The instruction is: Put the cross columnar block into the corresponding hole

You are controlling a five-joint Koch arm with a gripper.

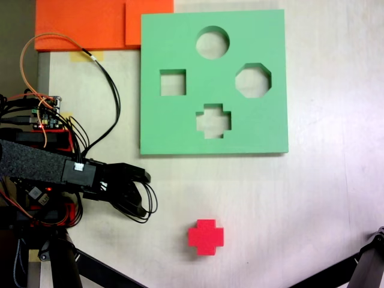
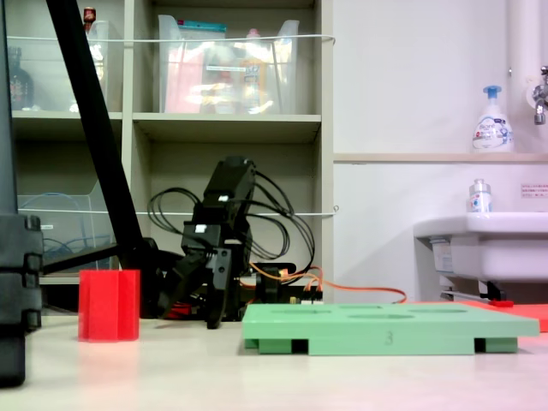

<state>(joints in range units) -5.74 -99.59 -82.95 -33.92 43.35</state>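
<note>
A: Where does the cross columnar block [image 1: 206, 236] sit?

B: Upright on the counter [image 1: 324, 198], plus-shaped face up, well below the green foam board [image 1: 180, 126] in the top-down fixed view and apart from it. In the low fixed view it stands at the left [image 2: 109, 305], with the board [image 2: 390, 328] off to the right. Nothing touches it.

A: And the corresponding hole?

B: The plus-shaped cutout [image 1: 213, 120] is in the lower middle of the board, almost straight above the block in the top-down fixed view. The block's arms look lined up with the cutout's, so I judge little turning is needed, mostly a lift and a carry across the board's near edge.

A: The arm?

B: It reaches in from the left edge of the top-down fixed view, low over the counter, with the gripper [image 1: 143, 191] pointing right, short of the block and up-left of it. In the low view it is folded down near the counter, tip lowered [image 2: 214, 318].

A: Holding anything?

B: No. The jaws look parted around a loop of cable, though how wide is hard to read. The approach has not reached the block.

A: The orange foam sheets [image 1: 90, 24]?

B: Beside the board's top-left corner, playing no part.
</note>
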